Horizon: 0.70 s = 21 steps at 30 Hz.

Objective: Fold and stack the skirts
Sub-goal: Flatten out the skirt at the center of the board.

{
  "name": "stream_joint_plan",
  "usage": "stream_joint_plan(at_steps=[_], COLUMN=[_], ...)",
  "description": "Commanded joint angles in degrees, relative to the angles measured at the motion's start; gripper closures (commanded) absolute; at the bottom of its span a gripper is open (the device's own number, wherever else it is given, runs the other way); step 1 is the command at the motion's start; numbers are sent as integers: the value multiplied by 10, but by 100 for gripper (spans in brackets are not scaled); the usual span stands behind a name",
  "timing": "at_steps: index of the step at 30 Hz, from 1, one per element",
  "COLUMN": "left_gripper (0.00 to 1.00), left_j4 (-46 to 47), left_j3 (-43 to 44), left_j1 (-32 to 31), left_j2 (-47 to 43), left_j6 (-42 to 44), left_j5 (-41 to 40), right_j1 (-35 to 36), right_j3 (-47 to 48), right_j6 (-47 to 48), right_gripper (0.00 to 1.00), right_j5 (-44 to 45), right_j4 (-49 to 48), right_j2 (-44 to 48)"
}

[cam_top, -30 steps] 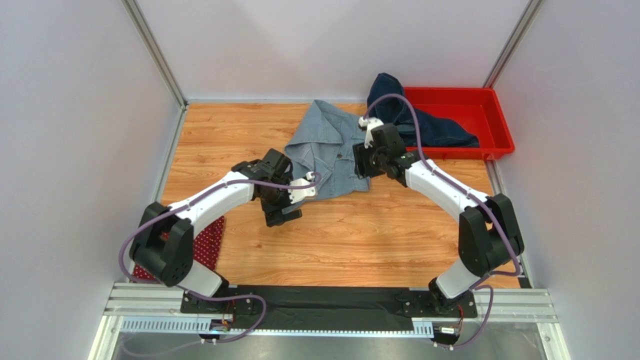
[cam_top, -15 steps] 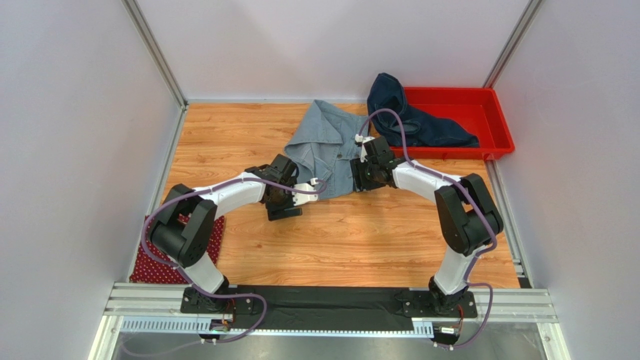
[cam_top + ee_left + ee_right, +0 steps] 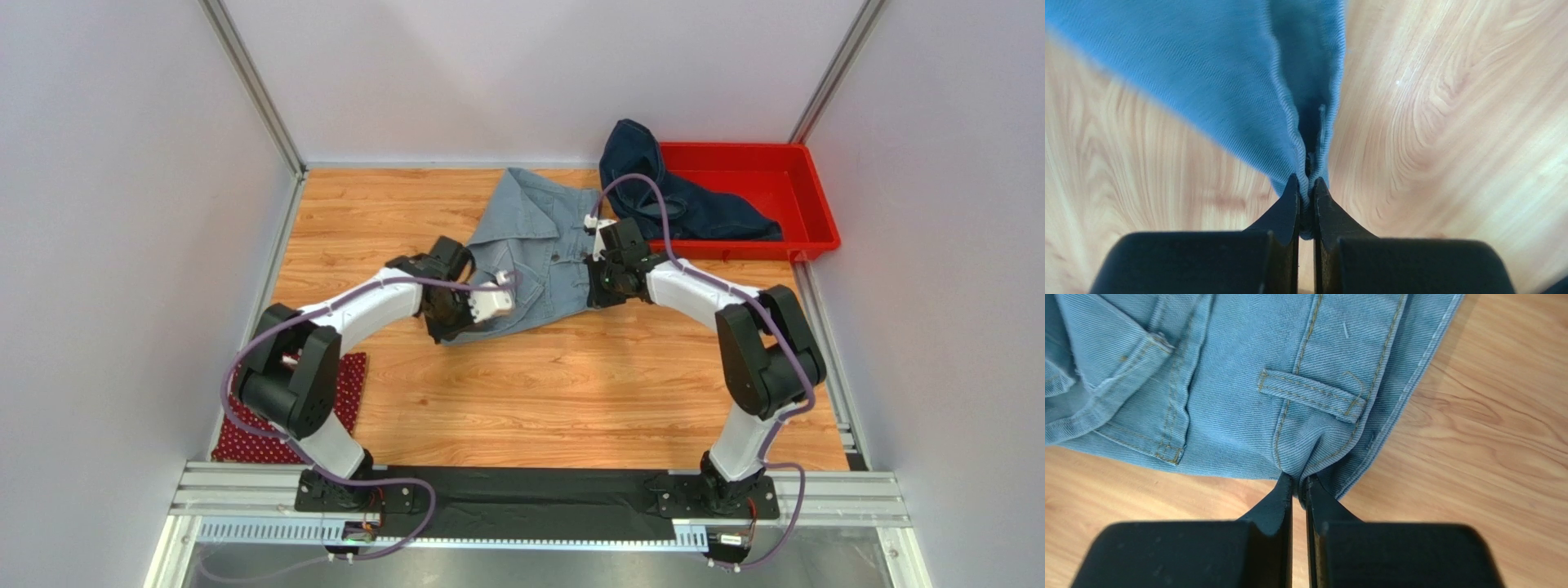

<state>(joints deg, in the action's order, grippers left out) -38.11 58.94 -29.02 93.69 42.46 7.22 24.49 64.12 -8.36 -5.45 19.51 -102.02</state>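
The light blue-grey denim skirt (image 3: 540, 245) lies spread on the wooden table at the back middle. My left gripper (image 3: 1305, 184) is shut on the skirt's near left corner (image 3: 1247, 79), the cloth pinched between its fingers. My right gripper (image 3: 1296, 481) is shut on the waistband edge (image 3: 1315, 392) at the skirt's near right corner, just below a belt loop. The dark navy denim skirt (image 3: 675, 196) hangs half out of the red tray. The dark red dotted skirt (image 3: 294, 410) lies at the near left, partly under my left arm.
The red plastic tray (image 3: 797, 184) stands at the back right corner. Grey walls close in the table on three sides. Bare wooden table (image 3: 577, 392) stretches between the denim skirt and the arm bases.
Both grippers have come down onto the near edge of the light denim skirt and shut on it, the left from wide open. The left corner of the cloth is now gathered.
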Motion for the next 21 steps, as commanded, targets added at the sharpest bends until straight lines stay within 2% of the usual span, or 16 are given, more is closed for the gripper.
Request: stream_joint_plan(at_steps=[1, 2, 3, 5, 6, 7, 10, 15, 21], left_gripper=[100, 100, 100, 100, 100, 100, 100, 100, 100], left_j4=[-108, -134, -183, -240, -306, -343, -429, -429, -336], left_j3=[80, 118, 138, 203, 226, 273, 327, 380, 415], left_j1=[87, 145, 173, 227, 271, 286, 323, 368, 394], left_j2=[-60, -78, -85, -105, -110, -117, -135, -195, -198], left_j6=[-73, -80, -86, -80, -66, -38, -25, -60, -189], left_j5=[133, 166, 224, 279, 331, 347, 372, 401, 403], right_j1=[-13, -19, -23, -31, -37, -37, -38, -37, -37], right_j3=[34, 46, 52, 75, 83, 91, 123, 163, 176], right_j6=[23, 31, 33, 27, 24, 23, 12, 5, -9], right_gripper=[100, 100, 100, 100, 100, 100, 100, 100, 100], right_j5=[3, -1, -7, -36, -46, -56, -63, -83, -94], right_j4=[54, 68, 80, 105, 107, 111, 111, 110, 87], right_j2=[87, 126, 147, 216, 239, 261, 337, 403, 367])
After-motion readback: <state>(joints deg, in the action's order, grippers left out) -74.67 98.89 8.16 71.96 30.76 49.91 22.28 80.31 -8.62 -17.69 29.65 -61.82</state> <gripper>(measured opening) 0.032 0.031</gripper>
